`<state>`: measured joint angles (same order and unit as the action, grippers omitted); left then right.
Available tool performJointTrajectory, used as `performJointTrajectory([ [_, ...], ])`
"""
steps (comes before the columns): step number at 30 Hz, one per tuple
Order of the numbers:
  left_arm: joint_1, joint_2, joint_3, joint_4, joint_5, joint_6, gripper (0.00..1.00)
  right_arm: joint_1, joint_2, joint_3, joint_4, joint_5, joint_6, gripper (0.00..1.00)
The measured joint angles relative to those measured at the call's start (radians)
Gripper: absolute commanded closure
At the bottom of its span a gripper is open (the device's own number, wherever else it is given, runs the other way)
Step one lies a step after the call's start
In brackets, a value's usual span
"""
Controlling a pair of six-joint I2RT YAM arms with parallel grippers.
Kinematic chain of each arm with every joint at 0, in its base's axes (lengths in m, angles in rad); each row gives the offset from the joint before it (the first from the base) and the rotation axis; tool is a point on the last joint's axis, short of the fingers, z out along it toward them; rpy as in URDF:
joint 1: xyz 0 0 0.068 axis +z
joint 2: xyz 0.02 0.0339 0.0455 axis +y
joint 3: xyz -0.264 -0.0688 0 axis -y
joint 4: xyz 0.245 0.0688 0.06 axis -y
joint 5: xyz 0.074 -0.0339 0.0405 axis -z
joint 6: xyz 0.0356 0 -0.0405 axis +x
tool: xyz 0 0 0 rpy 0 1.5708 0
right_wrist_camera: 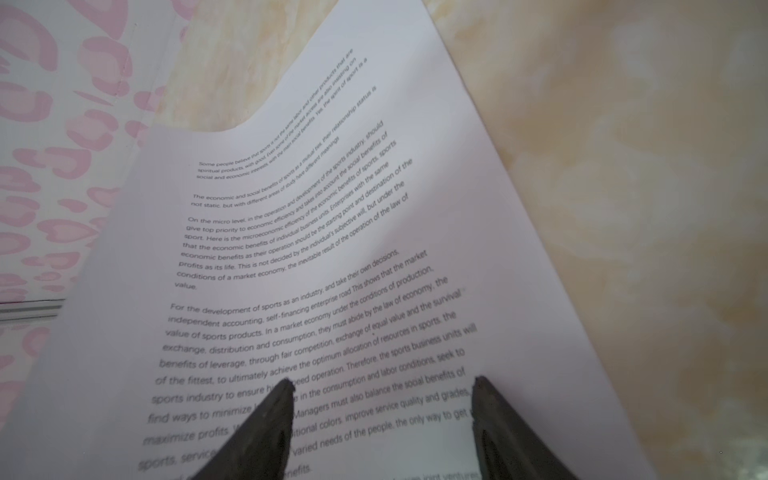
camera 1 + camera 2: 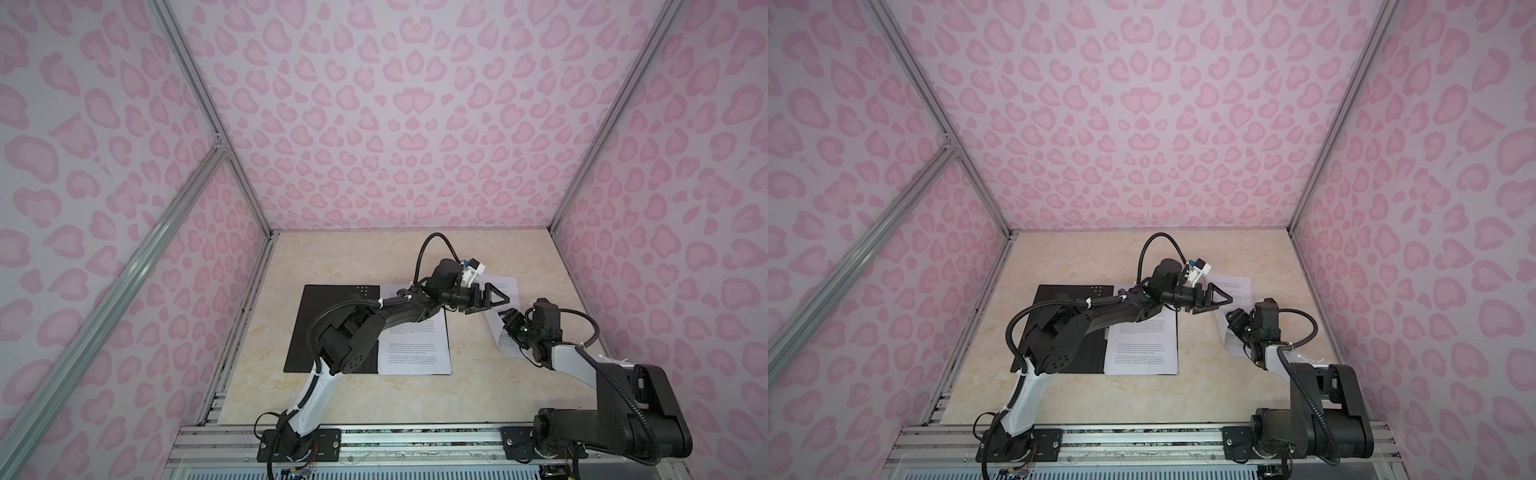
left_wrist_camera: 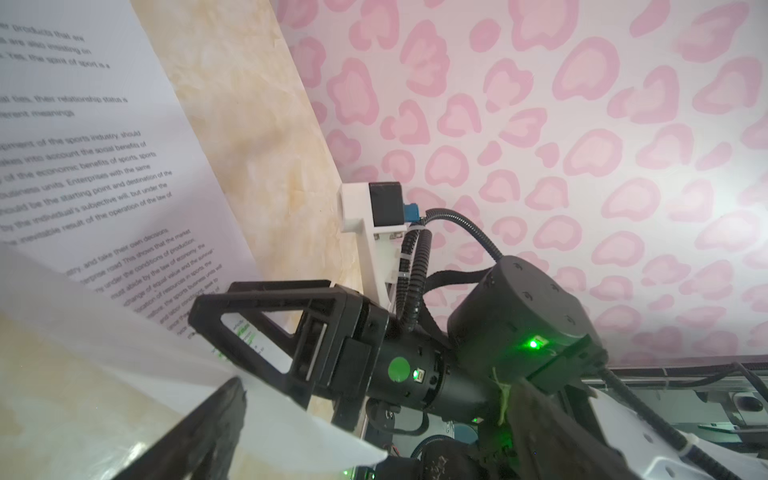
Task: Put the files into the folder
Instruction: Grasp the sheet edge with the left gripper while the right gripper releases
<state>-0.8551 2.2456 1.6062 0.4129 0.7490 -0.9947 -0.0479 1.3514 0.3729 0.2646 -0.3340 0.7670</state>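
Two sheets show. Folder (image 2: 311,303) lies open flat on table (image 2: 353,257) at L, matte black inside, long axis L-R. Printed sheet (image 2: 415,353) lies on its R half, long axis near-far. L gripper (image 2: 492,300) is spread wide above loose sheet (image 2: 507,291), which is bowed, slightly skewed. R gripper (image 2: 508,316) has jaws apart at its near end.

In both top views we look from high at 6 o'clock down over the whole surface (image 2: 361,266), facing 12 o'clock. The left wrist camera faces 3 o'clock, very near the right hand (image 3: 212,300). The right wrist camera faces about 10 o'clock, close over a printed sheet (image 1: 332,249); both wrist views share it.
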Motion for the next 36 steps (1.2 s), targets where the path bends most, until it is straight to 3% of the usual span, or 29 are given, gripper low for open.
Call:
performJointTrajectory([
  [10,0.006,0.006,-0.053,-0.138,-0.091,0.02,0.11,0.0,0.003,0.002,0.0,-0.008,0.0,0.32],
  [18,0.008,0.006,-0.082,-0.256,-0.16,0.054,0.27,0.0,0.006,0.003,0.002,-0.011,0.0,0.32],
  [23,0.01,0.006,-0.088,-0.284,-0.174,0.057,0.44,0.0,0.008,0.003,0.004,-0.014,0.0,0.32],
  [25,0.012,0.006,-0.088,-0.285,-0.178,0.056,0.59,0.0,0.008,0.003,0.004,-0.014,0.0,0.32],
  [28,0.016,0.006,-0.088,-0.289,-0.181,0.057,0.94,0.0,0.007,0.004,0.003,-0.016,0.0,0.29],
  [36,-0.004,0.005,-0.034,-0.362,-0.19,0.114,0.96,0.0,-0.083,-0.014,-0.064,-0.053,-0.027,0.08],
])
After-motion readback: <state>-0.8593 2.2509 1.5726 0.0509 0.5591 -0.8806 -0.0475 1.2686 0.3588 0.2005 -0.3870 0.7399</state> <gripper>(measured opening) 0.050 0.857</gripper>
